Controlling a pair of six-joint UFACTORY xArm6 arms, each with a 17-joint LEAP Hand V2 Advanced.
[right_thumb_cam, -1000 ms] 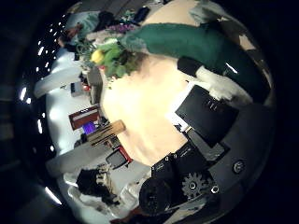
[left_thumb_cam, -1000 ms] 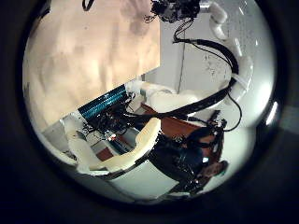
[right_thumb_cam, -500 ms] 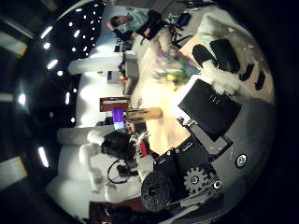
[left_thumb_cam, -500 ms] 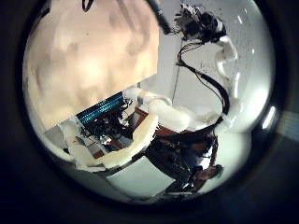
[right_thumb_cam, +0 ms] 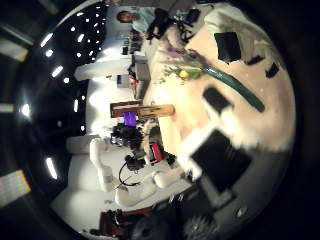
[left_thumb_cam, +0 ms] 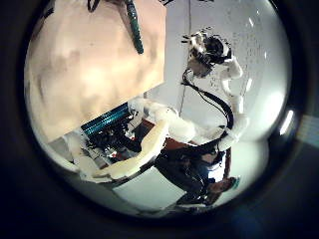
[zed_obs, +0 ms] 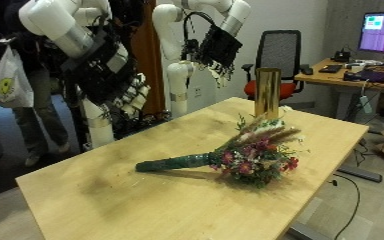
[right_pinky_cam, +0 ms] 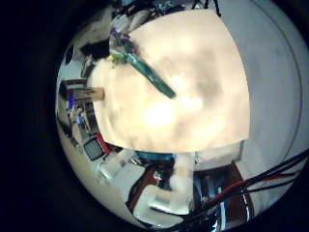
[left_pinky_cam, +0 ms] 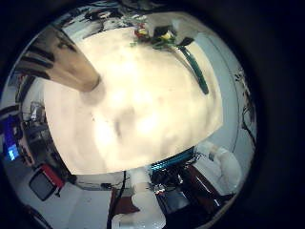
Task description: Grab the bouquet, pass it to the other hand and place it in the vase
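Even, bright indoor light falls on the table (zed_obs: 139, 190), with a soft shadow under the bouquet (zed_obs: 232, 158). The palm views bend strongly toward their dark round edges. Glare whitens the tabletop beside the vase (left_pinky_cam: 71, 65). Ceiling lights streak one right palm view, where the right hand (right_thumb_cam: 225, 130) is smeared.

No legible text, nos. or signs anywhere. Monitor (zed_obs: 383, 32) at upper right of outside view glows w/ coloured blocks, nothing readable. Bag (zed_obs: 2, 80) at left edge carries a yellow graphic, too small to make out.
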